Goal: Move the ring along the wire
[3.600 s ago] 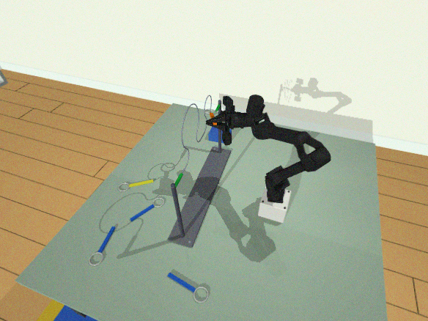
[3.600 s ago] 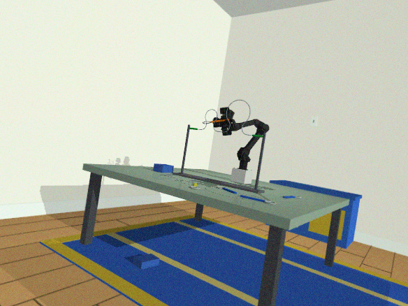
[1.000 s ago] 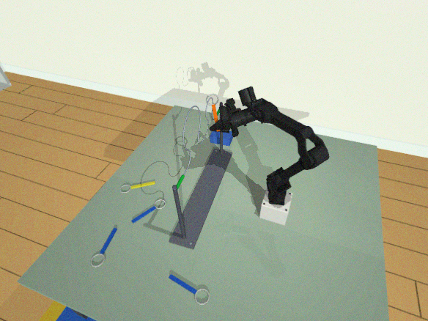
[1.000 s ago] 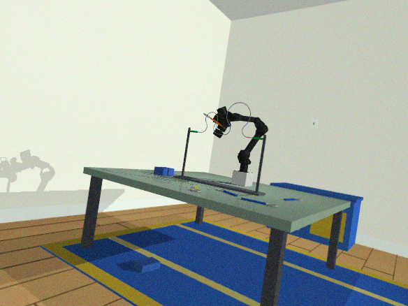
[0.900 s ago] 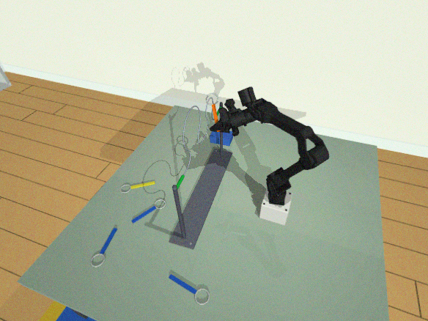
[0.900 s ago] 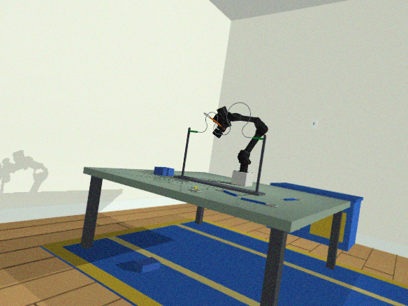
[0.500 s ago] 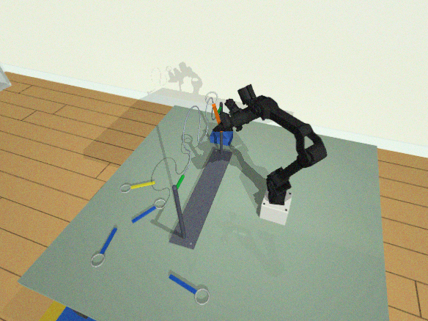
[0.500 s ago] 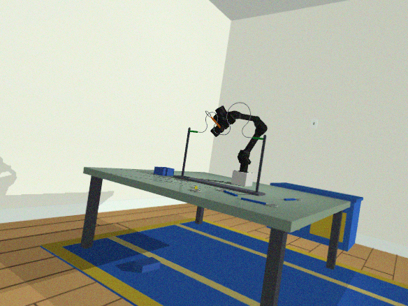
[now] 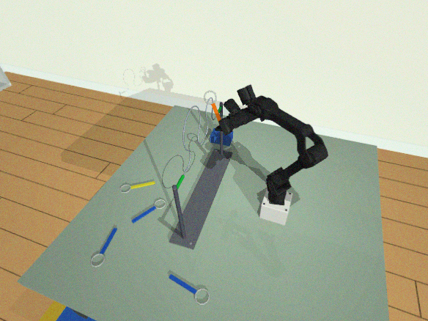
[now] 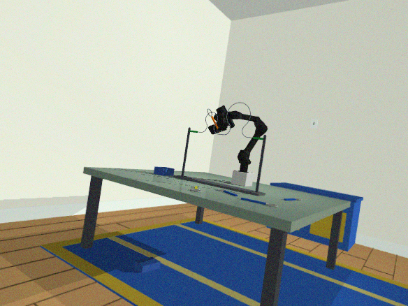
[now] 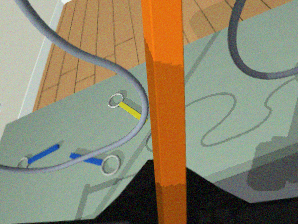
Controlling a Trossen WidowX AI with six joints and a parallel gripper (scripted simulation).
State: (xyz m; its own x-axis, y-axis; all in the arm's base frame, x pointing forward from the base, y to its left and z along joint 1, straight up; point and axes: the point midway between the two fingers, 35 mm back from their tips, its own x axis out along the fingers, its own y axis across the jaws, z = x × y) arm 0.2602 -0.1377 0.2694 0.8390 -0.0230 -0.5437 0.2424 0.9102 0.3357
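Mid-traverse, my read: ring off the far green end, on the grey stretch, long way to go. Largest first. The flat grey-green rectangular worktop (image 9: 322,234) (image 10: 216,206) carries the rig. My black jointed arm (image 9: 293,122) (image 10: 258,126) reaches over to the far upright, a dark slim cylindrical post (image 9: 221,141) (image 10: 186,151). The near dark cylindrical post (image 9: 179,212) (image 10: 261,164), with its short green sleeve (image 9: 180,182) (image 10: 258,138), should be the goal. Between them runs the thin, looping grey wire (image 9: 184,128) (image 10: 250,113) (image 11: 122,70).

My black two-finger claw (image 9: 221,128) (image 10: 214,129) is pinching the straight orange bar handle (image 9: 216,112) (image 10: 214,122) (image 11: 169,100). The thin pale metal ring (image 9: 210,91) sits at the handle's upper end, up by a wire bend. Can't confirm threading or clearance.

Next: small step along the bend, turning the ring so the wire stays centred. Handle or claw could clip a neighbouring loop.

Views: wrist gives wire curves either side of the handle, but no ring; top gives the ring's outline. Exterior gives the wire's height over both posts, which top flattens.
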